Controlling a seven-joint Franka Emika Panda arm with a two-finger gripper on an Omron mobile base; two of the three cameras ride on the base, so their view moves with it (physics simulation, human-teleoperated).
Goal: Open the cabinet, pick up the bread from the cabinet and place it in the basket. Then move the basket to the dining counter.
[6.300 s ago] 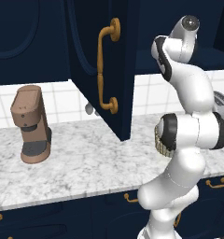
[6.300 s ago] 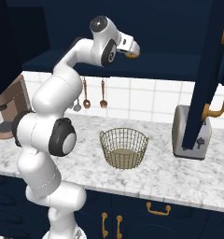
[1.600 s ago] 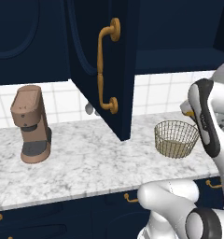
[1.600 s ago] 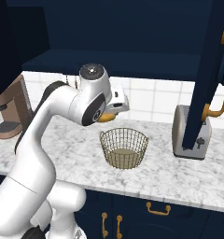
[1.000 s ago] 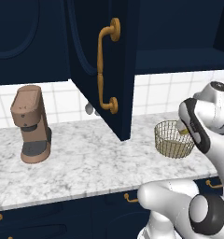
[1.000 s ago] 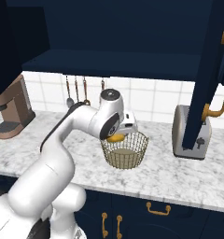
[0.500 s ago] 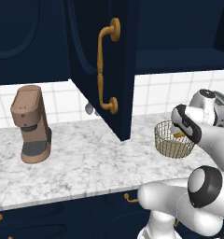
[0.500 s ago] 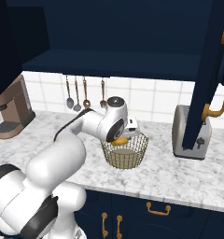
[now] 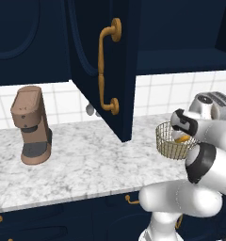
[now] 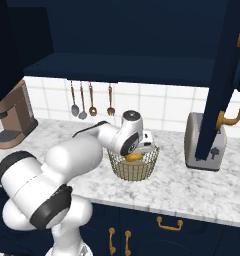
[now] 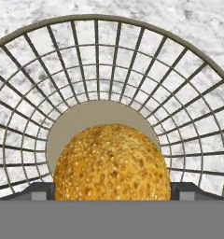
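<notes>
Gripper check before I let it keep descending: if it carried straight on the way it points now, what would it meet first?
The bread, sitting right between the open fingertips of the gripper. Beyond it comes the basket floor; how close the bread is to that floor is unclear.

Since the earliest frames the arm has swung down from its raised pose near the open cabinet (image 9: pixel 103 70) to the basket (image 10: pixel 134 164) on the marble worktop (image 9: pixel 82 164). The gripper (image 10: pixel 144 145) has descended from above the basket rim to rim level over its interior. The bread (image 11: pixel 112 163), previously carried above the basket, now lies inside it, between the widely spread finger tips (image 11: pixel 39 191). The jaws stand apart around the bread
</notes>
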